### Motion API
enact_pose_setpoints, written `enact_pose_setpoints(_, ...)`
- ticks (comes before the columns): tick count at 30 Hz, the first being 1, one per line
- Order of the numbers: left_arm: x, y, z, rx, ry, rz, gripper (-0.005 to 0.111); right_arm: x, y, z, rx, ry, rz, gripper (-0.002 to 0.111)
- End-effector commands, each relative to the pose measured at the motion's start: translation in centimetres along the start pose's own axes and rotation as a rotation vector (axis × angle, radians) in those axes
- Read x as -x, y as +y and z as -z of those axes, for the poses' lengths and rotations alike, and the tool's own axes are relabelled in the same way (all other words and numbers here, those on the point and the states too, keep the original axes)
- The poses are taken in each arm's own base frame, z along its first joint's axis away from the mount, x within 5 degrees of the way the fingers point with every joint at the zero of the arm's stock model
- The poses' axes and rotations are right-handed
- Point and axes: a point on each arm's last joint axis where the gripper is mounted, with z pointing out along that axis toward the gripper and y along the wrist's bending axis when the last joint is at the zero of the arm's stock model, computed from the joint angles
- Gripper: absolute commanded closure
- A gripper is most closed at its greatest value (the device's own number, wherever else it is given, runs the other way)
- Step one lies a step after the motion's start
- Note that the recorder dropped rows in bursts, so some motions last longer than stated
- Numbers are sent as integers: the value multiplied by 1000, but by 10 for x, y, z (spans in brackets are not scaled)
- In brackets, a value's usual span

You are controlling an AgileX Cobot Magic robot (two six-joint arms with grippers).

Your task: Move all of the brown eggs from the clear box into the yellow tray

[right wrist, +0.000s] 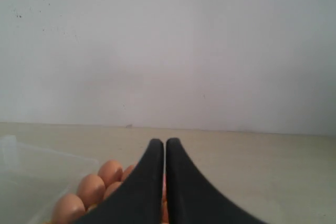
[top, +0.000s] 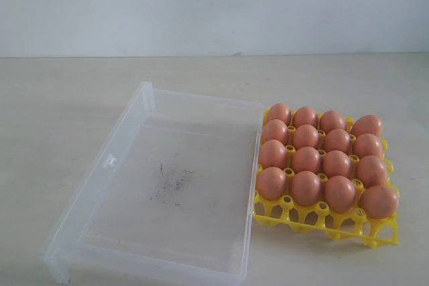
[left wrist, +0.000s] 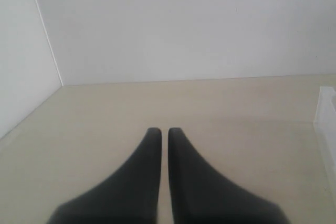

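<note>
The left hand (left wrist: 163,129) was shut, its two dark fingers pressed tip to tip with only a thin seam between them and nothing caught there. It hung over bare worktop (left wrist: 105,114). Ahead of it and off to one side, apart from the fingers, only a corner of the clear box (left wrist: 326,114) showed.

The right hand (right wrist: 160,141) was shut too, fingers together and clamped on nothing. The brown eggs (right wrist: 92,188) lay ahead of it, well lower and to the left. Several showed beside the fingers, and others were hidden behind them. Farther out on that same side lay the clear box (right wrist: 31,177). Beyond both hands stood a plain pale wall (right wrist: 168,51).

From the exterior camera neither hand showed, so their places over the scene could be told only from the wrist cameras. There the brown eggs (top: 322,159) filled the yellow tray (top: 315,218) — sixteen in four rows of four, one to a cup. The tray sat on the worktop (top: 67,98) just beside the long wall of the clear box (top: 201,159); whether the two touched I could not tell. The box held no eggs — only a dark smudge (top: 173,179) on its floor.
</note>
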Motion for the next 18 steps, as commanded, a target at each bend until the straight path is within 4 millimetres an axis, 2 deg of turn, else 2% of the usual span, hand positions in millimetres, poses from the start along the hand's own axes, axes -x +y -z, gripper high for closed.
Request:
enact_pose_setpoints(1,-1,0,0,1,-1,7,103,-3,-1,0,-12,24,99,108)
enact_pose_setpoints(18,-1,0,0,1,-1,7,103,-8,-2,1,-24,78,63,108)
